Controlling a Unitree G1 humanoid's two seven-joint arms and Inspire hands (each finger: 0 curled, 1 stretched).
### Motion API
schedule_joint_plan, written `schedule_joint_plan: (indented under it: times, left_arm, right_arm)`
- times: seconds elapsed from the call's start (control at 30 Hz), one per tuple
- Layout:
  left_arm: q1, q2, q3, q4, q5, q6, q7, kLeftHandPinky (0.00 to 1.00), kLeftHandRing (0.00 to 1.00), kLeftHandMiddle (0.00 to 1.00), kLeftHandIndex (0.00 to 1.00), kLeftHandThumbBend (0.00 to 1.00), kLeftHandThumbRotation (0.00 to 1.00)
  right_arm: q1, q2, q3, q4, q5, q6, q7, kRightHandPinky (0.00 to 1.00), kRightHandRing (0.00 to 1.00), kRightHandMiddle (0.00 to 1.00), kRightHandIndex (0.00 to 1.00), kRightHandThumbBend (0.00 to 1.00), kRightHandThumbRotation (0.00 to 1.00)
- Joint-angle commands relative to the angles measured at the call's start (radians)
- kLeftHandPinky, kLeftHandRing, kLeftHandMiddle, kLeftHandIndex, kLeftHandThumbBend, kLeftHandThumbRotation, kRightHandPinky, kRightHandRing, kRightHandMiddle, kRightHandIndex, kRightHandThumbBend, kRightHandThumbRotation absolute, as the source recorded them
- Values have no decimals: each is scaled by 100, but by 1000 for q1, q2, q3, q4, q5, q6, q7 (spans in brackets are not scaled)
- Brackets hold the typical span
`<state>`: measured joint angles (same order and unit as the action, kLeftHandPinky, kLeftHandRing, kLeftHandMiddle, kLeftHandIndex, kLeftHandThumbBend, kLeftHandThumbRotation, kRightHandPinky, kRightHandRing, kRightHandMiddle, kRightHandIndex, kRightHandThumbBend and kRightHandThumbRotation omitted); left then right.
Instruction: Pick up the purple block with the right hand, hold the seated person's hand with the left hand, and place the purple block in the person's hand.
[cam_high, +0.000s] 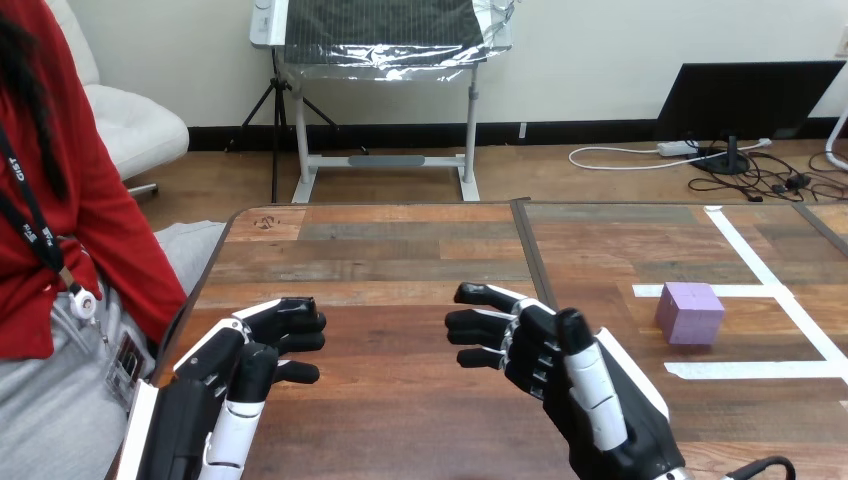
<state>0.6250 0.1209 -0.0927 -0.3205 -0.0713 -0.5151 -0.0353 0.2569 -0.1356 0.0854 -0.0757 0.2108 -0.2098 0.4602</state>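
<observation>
A purple block (690, 312) sits on the wooden table (400, 250) at the right, between white tape lines. My right hand (545, 360) hovers over the table's middle, left of the block and apart from it, fingers relaxed and holding nothing. Low at the left, near the table's left edge, my left hand (235, 370) is open with its fingers loosely extended. The person (60, 260) sits at the table's left side; their hand is hidden from me.
White tape lines (760, 275) mark a box on the right half of the table. A dark seam (535, 255) runs between the two tabletop halves. The table's left edge lies close beside my left hand.
</observation>
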Motion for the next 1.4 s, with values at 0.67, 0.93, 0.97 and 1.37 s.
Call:
schedule_joint_plan:
  times: [0.67, 0.93, 0.97, 1.37]
  left_arm:
    - [-110, -20, 34, 17, -14, -17, -26, 58, 68, 68, 66, 67, 91]
    - [-122, -31, 27, 48, 3, -24, -17, 58, 68, 69, 66, 67, 91]
    - [-123, -33, 27, 51, 5, -25, -15, 58, 68, 69, 66, 67, 91]
    - [-144, -48, 22, 57, 14, -12, 11, 60, 68, 69, 66, 62, 92]
  right_arm:
    - [-104, -68, -19, 82, -60, -155, 38, 71, 77, 77, 80, 77, 95]
    - [-151, -47, -35, 197, 14, -197, 67, 69, 76, 76, 79, 81, 96]
    - [-157, -43, -37, 207, 32, -190, 79, 70, 76, 76, 79, 82, 96]
    - [-237, -16, -60, 300, 81, -210, 95, 73, 78, 80, 82, 92, 100]
